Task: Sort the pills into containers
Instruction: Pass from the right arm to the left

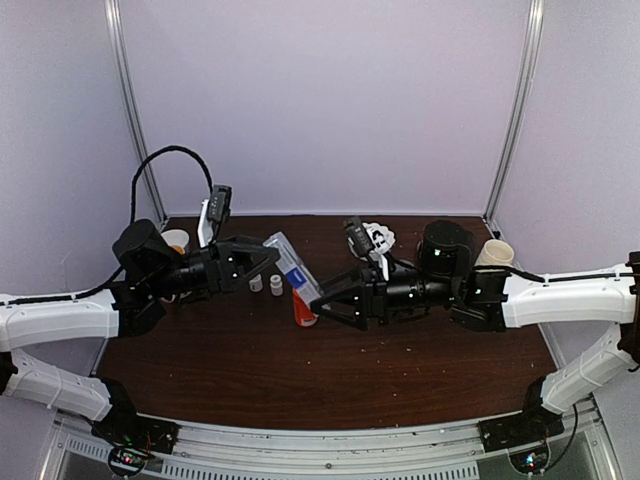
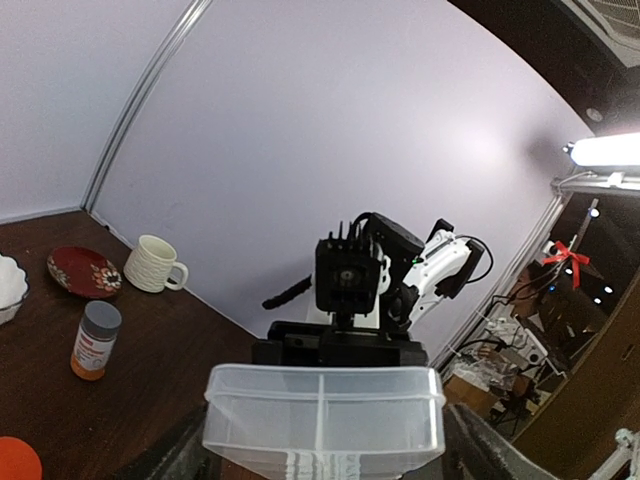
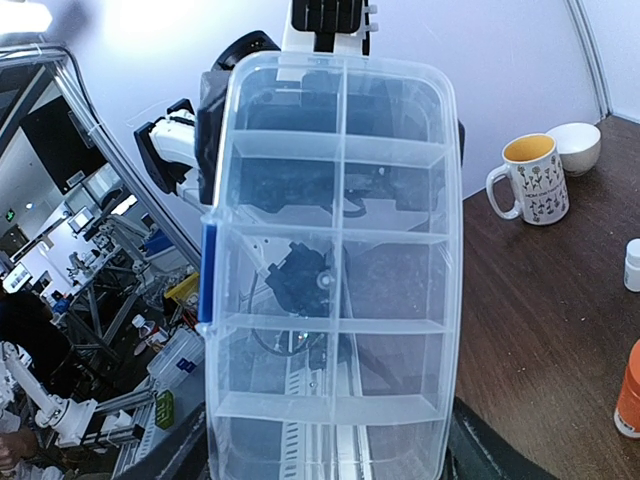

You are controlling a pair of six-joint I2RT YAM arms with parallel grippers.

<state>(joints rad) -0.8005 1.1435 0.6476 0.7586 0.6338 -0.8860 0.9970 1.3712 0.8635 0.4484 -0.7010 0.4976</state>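
Observation:
The clear organizer box (image 1: 288,266), the containers, hangs tilted above the table between my two arms. My left gripper (image 1: 258,266) is open around its far-left end. In the left wrist view the box (image 2: 324,410) fills the gap of that gripper (image 2: 325,455), with a finger (image 2: 180,455) near each side. My right gripper (image 1: 328,300) is shut on the other end. In its wrist view the box (image 3: 335,270) stands up out of the gripper (image 3: 330,455), and its divided cells look bare. The pills are too small to make out.
An orange-capped bottle (image 1: 305,312) and two tiny white bottles (image 1: 266,285) stand under the box. A grey-capped amber bottle (image 2: 95,340), cream mug (image 2: 152,264) and red plate (image 2: 83,272) sit on one side. A patterned mug (image 3: 530,180) and a white bowl (image 3: 575,148) sit on the other.

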